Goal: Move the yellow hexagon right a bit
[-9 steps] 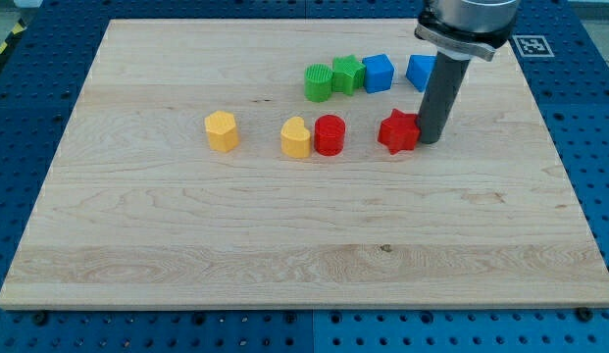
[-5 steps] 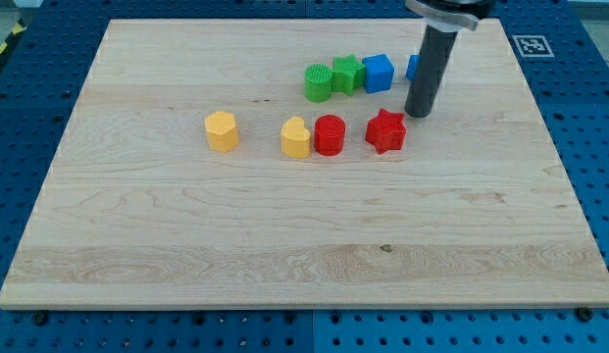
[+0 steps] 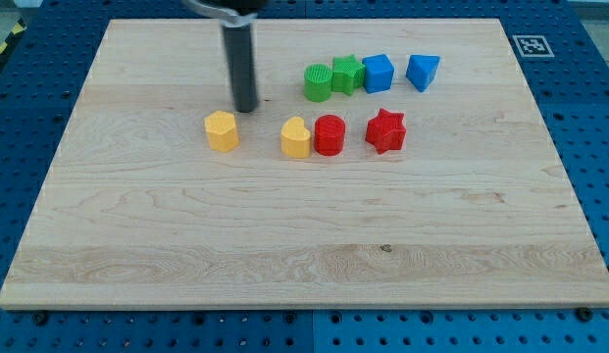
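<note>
The yellow hexagon sits on the wooden board, left of centre. My tip stands just above and a little to the right of it, close but apart. A yellow heart-shaped block lies to the hexagon's right, with a gap between them.
A red round block touches the yellow heart's right side. A red star lies further right. Above, in a row: a green round block, a green star, a blue cube and a blue triangular block.
The rod has swept left across the board, from beside the red star to just above the yellow hexagon. The red star shifted a little left earlier; the blue triangular block now shows.
</note>
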Tool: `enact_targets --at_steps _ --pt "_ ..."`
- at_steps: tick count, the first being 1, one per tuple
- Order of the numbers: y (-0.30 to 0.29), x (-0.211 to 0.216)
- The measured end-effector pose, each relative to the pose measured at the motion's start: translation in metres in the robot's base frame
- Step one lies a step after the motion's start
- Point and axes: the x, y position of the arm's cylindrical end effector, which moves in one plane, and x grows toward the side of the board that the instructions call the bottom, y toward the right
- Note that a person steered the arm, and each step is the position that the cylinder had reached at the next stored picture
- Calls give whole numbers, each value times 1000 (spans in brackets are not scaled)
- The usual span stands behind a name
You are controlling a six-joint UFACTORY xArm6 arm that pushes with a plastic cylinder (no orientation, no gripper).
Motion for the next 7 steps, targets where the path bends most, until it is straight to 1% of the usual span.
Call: enact_targets --at_steps 1,2,3,5,7 --pt "-29 6" --pt "-50 38" --pt "-64 47" --pt "-64 46" --pt "-41 46"
